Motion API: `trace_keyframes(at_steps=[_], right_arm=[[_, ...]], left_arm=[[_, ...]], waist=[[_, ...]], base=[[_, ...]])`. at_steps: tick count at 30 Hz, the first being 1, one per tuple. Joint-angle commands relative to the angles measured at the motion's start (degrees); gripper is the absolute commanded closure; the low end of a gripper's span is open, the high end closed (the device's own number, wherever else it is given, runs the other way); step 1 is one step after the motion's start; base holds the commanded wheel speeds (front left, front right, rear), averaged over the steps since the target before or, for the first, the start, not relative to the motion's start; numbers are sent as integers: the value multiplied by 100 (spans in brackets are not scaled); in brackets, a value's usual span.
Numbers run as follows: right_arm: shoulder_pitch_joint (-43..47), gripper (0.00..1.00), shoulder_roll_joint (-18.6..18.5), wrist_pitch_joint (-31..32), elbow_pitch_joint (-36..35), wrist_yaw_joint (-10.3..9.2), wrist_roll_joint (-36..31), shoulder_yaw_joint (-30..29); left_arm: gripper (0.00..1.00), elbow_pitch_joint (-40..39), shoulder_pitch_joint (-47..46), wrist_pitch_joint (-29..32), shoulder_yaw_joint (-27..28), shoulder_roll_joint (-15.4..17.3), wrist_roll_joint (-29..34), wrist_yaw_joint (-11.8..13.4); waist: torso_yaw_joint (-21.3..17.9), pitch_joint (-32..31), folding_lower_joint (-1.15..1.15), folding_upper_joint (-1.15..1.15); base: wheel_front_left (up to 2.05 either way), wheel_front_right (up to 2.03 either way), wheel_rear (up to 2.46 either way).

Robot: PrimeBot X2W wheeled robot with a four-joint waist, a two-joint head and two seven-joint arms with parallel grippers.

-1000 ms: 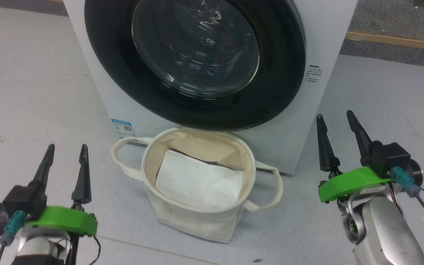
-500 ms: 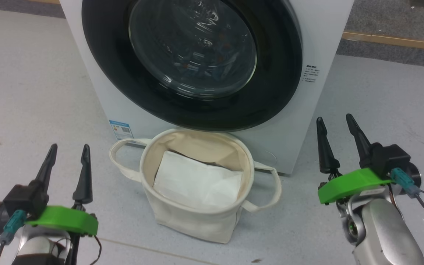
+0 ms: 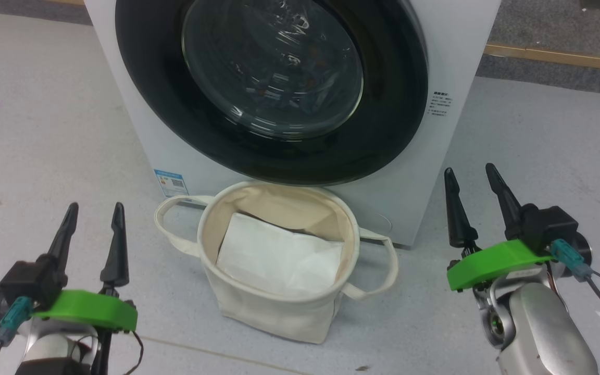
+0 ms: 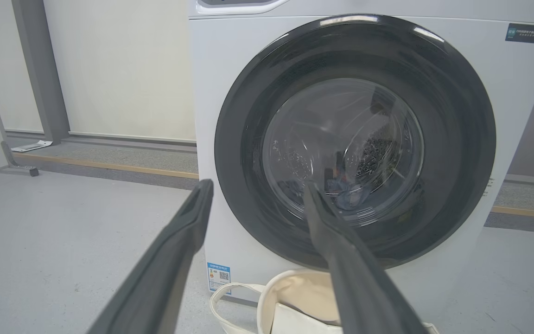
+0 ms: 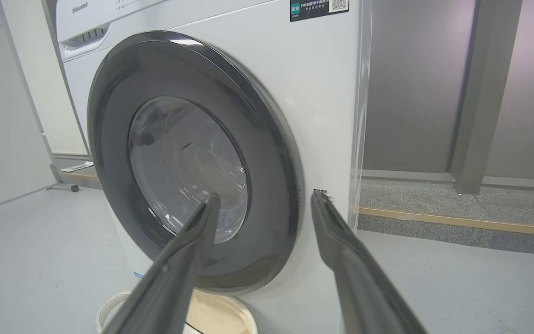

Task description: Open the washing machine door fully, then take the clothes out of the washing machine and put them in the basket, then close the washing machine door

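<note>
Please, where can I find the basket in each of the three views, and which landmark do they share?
Head view: the basket stands at lower centre, before the washing machine.
Left wrist view: bottom edge, slightly right of centre, cut off.
Right wrist view: bottom edge, left of centre, cut off.
Shared landmark: the washing machine door, just above the basket.

The left gripper [image 3: 96,207] sits at eight o'clock in the head view, fingers [image 3: 116,250] spread, pointing toward twelve. The right gripper [image 3: 469,169] sits at four o'clock, equally wide, leaning toward eleven.
</note>
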Motion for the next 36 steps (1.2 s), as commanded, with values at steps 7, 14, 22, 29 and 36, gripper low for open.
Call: trace_keyframes(at_steps=[7, 14, 22, 29, 36], right_arm=[[-220, 0, -30, -69, -203, 0, 37, 147], [-240, 0, -30, -69, -194, 0, 110, 147], [-309, 75, -30, -69, -209, 0, 635, 71], [-523, 100, -30, -69, -74, 0, 2176, -408], [-1284, 100, -185, 48, 460, 0, 3508, -659]], left_arm=[[0, -132, -237, -68, 296, 116, 33, -44], [0, -99, -250, -68, 302, 83, 63, -90], [0, -87, -230, -68, 306, 49, 94, -115], [0, -121, -354, -68, 238, -36, 81, -169], [0, -90, -518, -68, 183, -157, 79, -249]], waist=[[-12, 4, 0, 0], [-22, 27, 0, 0], [-51, 111, 0, 0], [12, 426, 0, 0], [137, 871, 0, 0]], base=[[0, 0, 0], [0, 0, 0], [0, 0, 0], [0, 0, 0], [0, 0, 0]])
